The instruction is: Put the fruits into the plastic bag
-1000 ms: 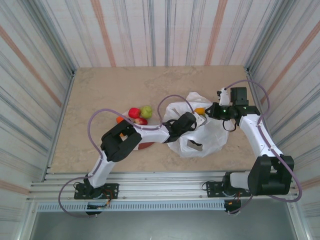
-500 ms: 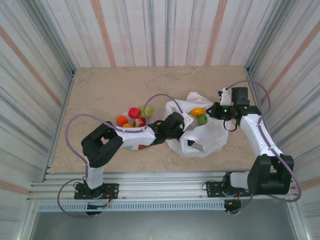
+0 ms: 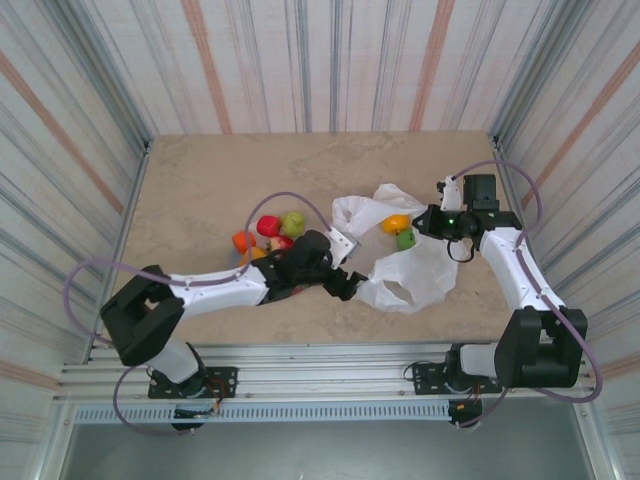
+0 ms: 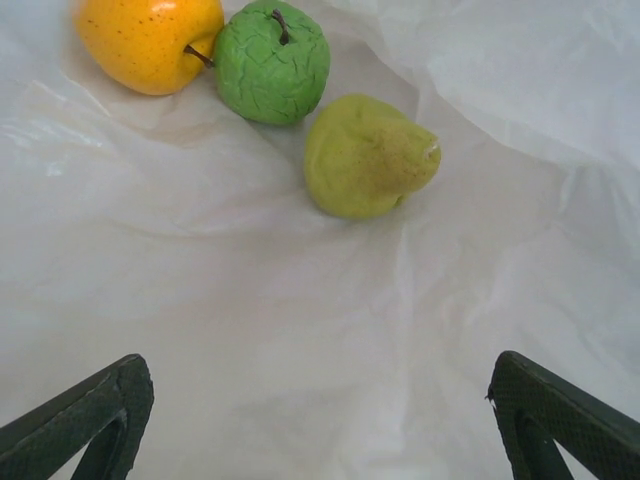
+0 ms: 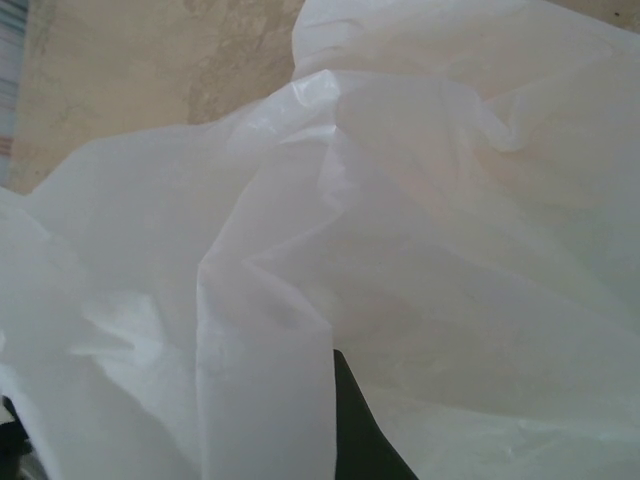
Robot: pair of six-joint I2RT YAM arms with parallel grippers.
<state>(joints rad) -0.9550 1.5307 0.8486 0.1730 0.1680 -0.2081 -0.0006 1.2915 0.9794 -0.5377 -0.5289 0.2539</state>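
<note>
The white plastic bag (image 3: 405, 275) lies crumpled at centre right. Inside it rest a yellow-orange apple (image 4: 150, 40), a green apple (image 4: 272, 62) and a greenish pear (image 4: 368, 155). From above, the yellow-orange apple (image 3: 396, 223) and a green fruit (image 3: 405, 239) show in the bag's mouth. My left gripper (image 3: 345, 285) (image 4: 320, 420) is open and empty at the bag's left edge, short of these fruits. A red fruit (image 3: 268, 225), a green fruit (image 3: 292, 222), an orange one (image 3: 243, 240) and a red apple (image 3: 283, 242) cluster left of the bag. My right gripper (image 3: 430, 222) is shut on the bag's right rim (image 5: 270, 330).
The left arm (image 3: 220, 285) lies low across the table just in front of the fruit cluster. Striped walls (image 3: 110, 180) close in the marbled tabletop (image 3: 220, 170) on three sides. Bare table lies behind the bag and at the front right.
My left gripper has drawn back leftward out of the bag, and a green fruit now lies in the bag's mouth. The left arm has swung up and left. The right arm has held still.
</note>
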